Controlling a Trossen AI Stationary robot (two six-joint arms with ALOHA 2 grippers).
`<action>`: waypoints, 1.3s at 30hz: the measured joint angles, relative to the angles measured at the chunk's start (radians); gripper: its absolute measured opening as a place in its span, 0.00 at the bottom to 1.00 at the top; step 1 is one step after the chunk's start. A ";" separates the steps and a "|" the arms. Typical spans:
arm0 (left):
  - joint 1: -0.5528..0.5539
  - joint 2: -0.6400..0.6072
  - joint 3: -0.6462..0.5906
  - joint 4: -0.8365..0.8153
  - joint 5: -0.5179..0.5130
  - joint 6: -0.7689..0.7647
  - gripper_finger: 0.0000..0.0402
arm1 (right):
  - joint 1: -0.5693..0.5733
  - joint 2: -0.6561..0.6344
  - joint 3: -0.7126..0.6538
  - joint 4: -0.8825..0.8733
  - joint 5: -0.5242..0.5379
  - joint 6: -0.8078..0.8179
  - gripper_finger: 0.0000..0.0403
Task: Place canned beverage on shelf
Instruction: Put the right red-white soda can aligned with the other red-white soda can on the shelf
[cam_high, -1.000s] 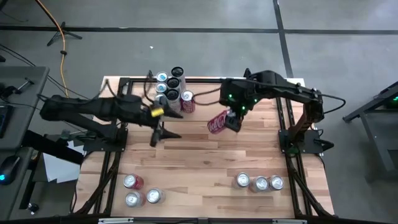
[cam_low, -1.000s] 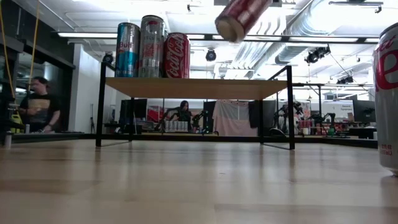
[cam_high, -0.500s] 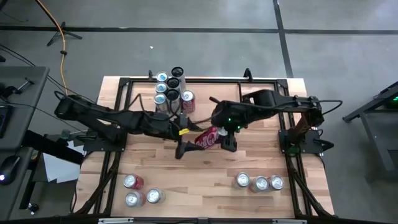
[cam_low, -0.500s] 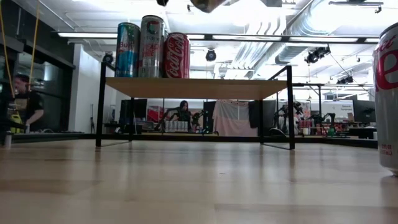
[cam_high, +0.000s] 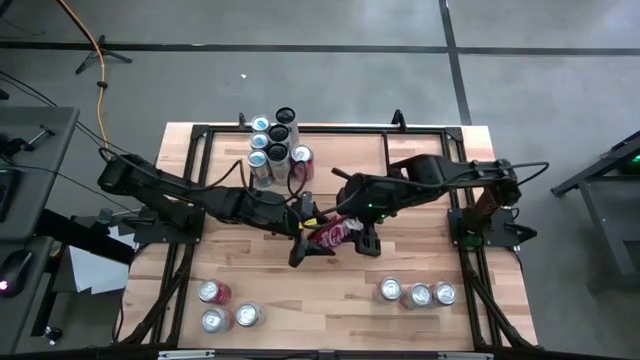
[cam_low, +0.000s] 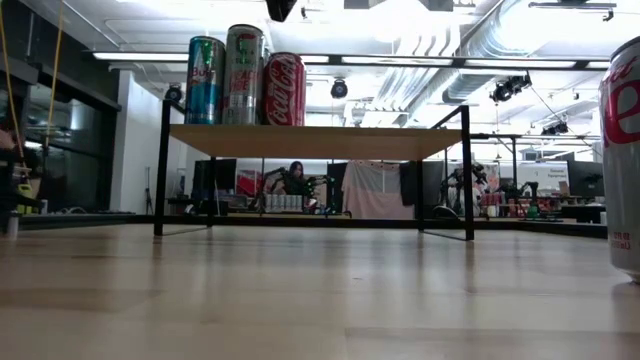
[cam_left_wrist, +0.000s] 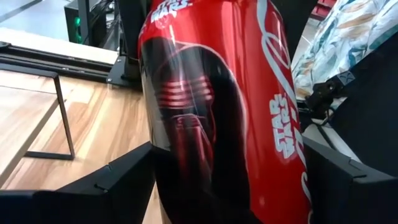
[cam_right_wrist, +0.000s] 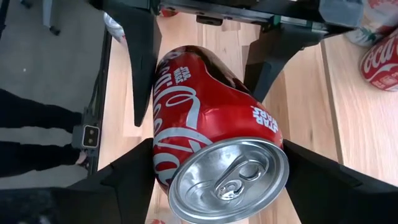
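A red Coca-Cola can (cam_high: 330, 233) is in the air over the table's middle, lying tilted, its top toward the right arm. My right gripper (cam_high: 358, 238) is shut on it. My left gripper (cam_high: 302, 246) is open; its fingers (cam_right_wrist: 140, 68) stand on either side of the can's bottom end (cam_left_wrist: 217, 124), and I cannot tell whether they touch it. The shelf (cam_low: 315, 141) stands at the far side. Several cans (cam_high: 275, 145) stand on its left end, three of them showing in the low view (cam_low: 245, 75). My right gripper pinches the can's side walls (cam_right_wrist: 163, 163) between its two fingers, near the top end with the pull tab (cam_right_wrist: 233, 180). The fingers come from the table's right side and lie roughly along the can. The can is lifted clear of the table, tilted.
Three cans (cam_high: 225, 305) stand near the front left of the table and three more (cam_high: 418, 293) near the front right. One can (cam_low: 625, 150) is close to the low camera at the right. A person (cam_low: 10, 170) shows beyond the table's left side.
My right gripper has carried the can from beside the shelf toward the table's near edge and a little left; the can has left the top of the low view. My left gripper has moved right and nearer, and its fingers now stand around the can's bottom end.
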 joint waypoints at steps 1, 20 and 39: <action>0.000 -0.001 0.000 -0.006 0.000 0.000 0.74 | 0.000 0.002 0.000 0.001 -0.001 -0.007 0.71; 0.037 -0.147 -0.001 -0.377 -0.121 0.060 0.56 | 0.009 -0.040 0.002 -0.131 0.143 0.037 0.84; -0.100 -0.348 -0.366 0.305 -0.380 -0.005 0.56 | 0.134 -0.291 -0.759 0.925 0.324 0.311 0.84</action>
